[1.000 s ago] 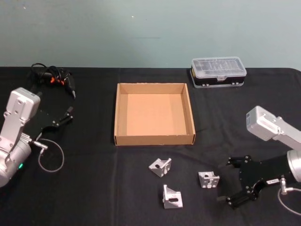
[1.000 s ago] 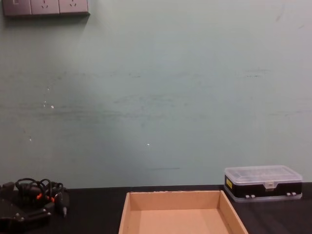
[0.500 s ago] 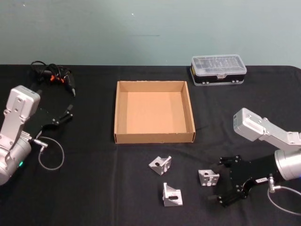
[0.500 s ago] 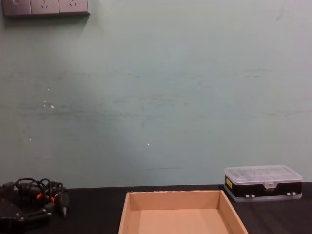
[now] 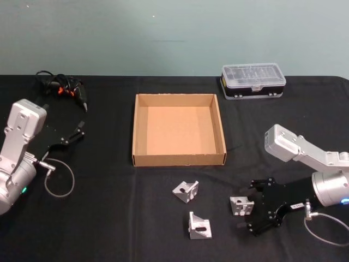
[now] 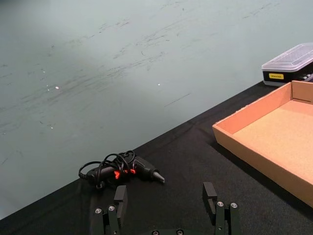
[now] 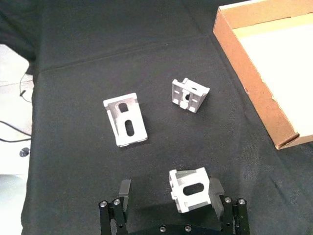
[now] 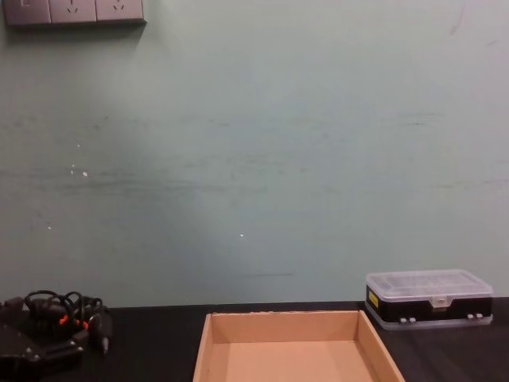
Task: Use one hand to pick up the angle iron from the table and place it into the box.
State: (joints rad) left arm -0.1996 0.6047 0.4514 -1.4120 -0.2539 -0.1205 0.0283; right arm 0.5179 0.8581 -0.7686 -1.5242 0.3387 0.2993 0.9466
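On the tabletop (image 5: 109, 218), short of the box (image 5: 179, 160), straddled the rightmost angle iron (image 5: 241, 206) with the right gripper (image 5: 252, 208), fingers (image 7: 124, 190) spread and low, ready to pinch; parked the left gripper (image 6: 165, 192) far left, likewise spread.

Head camera: high, looking down over the table (image 5: 109, 218). Chest: low, facing the wall (image 8: 254, 159). Wrist cameras: close over the table. All four share the box (image 5: 179, 160).

Box (image 8: 286, 328) front past chest-view edge
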